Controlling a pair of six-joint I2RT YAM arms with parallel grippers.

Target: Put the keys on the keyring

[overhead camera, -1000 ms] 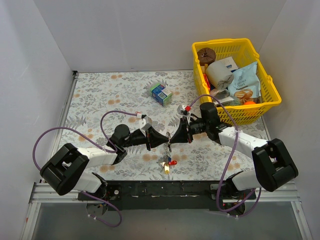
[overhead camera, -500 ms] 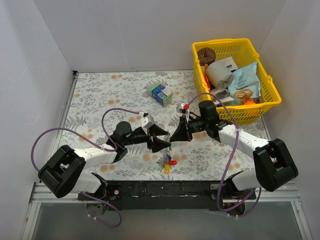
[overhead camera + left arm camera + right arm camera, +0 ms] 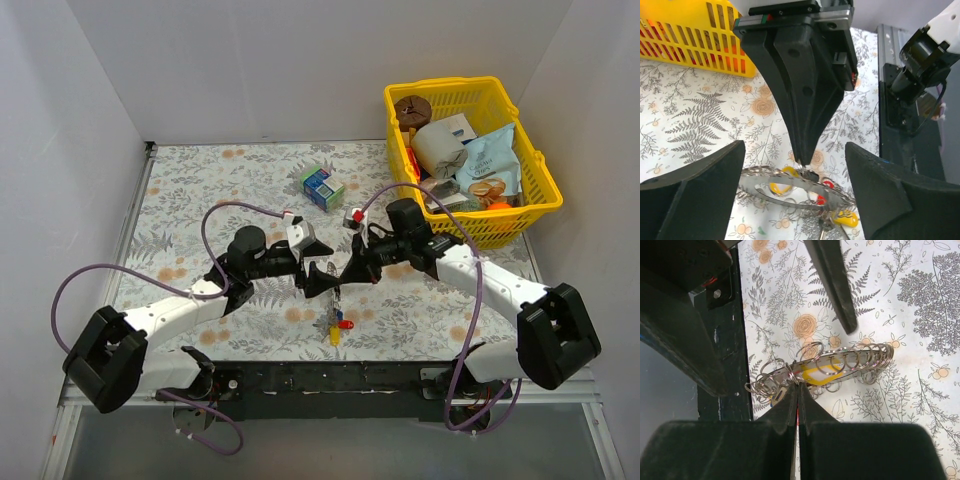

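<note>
Grey metal shows at the centre of things: the keyring (image 3: 754,178) hangs in the air over the near half of the floral table (image 3: 200,190), about midway between its left and right edges. It is pinched at its rim by the right gripper (image 3: 797,389), whose jaws are closed tight on the band. Keys (image 3: 338,324) with yellow and red heads dangle beneath the ring, toward the table's near edge; whether the lowest touches the surface I cannot tell. The left gripper (image 3: 318,266) faces the right one with its jaws spread wide, one finger on each side of the ring — gripping nothing. A blue-green carton (image 3: 322,187) stands nearer the far edge, and a yellow basket (image 3: 450,90) fills the far right corner.
</note>
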